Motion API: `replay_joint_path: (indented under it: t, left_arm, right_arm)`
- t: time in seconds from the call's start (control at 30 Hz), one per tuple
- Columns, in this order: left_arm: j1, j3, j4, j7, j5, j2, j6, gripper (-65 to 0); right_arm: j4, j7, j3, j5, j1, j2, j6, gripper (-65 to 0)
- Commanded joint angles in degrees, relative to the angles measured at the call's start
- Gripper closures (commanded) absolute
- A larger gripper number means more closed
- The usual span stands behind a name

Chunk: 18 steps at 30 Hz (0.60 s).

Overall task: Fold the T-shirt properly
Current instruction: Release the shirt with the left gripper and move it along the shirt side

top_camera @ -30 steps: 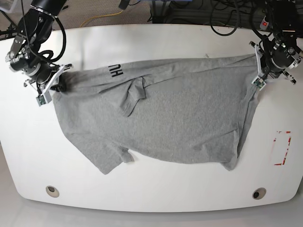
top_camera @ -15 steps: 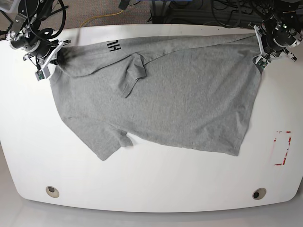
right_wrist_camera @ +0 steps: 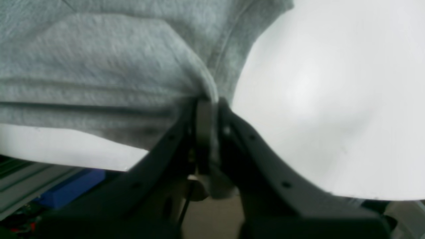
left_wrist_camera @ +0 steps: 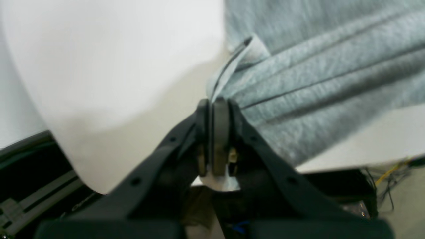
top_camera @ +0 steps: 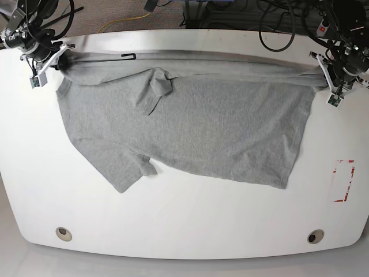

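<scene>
The light grey T-shirt (top_camera: 196, 124) lies spread across the white table (top_camera: 184, 219), its far edge pulled taut in a line between both arms. A sleeve (top_camera: 155, 86) is flopped over the body near the upper left, another sleeve (top_camera: 124, 173) points to the front left. Only a sliver of black lettering (top_camera: 128, 56) shows at the far edge. My left gripper (top_camera: 331, 86) (left_wrist_camera: 215, 101) is shut on the T-shirt (left_wrist_camera: 315, 76) at the right corner. My right gripper (top_camera: 49, 57) (right_wrist_camera: 207, 101) is shut on the T-shirt (right_wrist_camera: 99, 66) at the left corner.
A red-outlined rectangle (top_camera: 344, 180) is marked on the table at the right. Two round holes (top_camera: 64, 233) (top_camera: 315, 236) sit near the front edge. Cables and a yellow wire (top_camera: 124, 22) lie on the floor beyond the far edge.
My right gripper has carried the shirt's left corner farther back and stretched the far edge straight. The lettering has rolled almost out of sight, and the cloth lies flatter than before.
</scene>
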State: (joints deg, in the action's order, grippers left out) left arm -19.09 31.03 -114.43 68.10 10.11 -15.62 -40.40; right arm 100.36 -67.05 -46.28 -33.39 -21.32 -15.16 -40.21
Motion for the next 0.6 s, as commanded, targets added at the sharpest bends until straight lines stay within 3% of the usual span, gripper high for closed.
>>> replay_joint_path:
  t: [0.0, 0.33, 0.57]
  left_arm:
    - [2.3, 0.3, -0.8, 1.7, -1.9, -2.1, 0.4, -0.1]
    - [7.3, -3.2, -0.3, 1.8, -2.0, -2.9, 0.4, -0.1]
    - [13.6, -6.8, 6.5, 1.8, -2.1, -2.8, 0.4, -0.4]
  right_arm:
    - [0.6, 0.9, -0.7, 1.2, 0.0, -1.4, 0.2, 0.0]
    - [0.5, 0.6, -1.0, 1.0, -0.3, 0.6, 0.2, 0.0]
    - [0.3, 0.9, -0.9, 1.3, 1.7, 0.7, 0.2, 0.0]
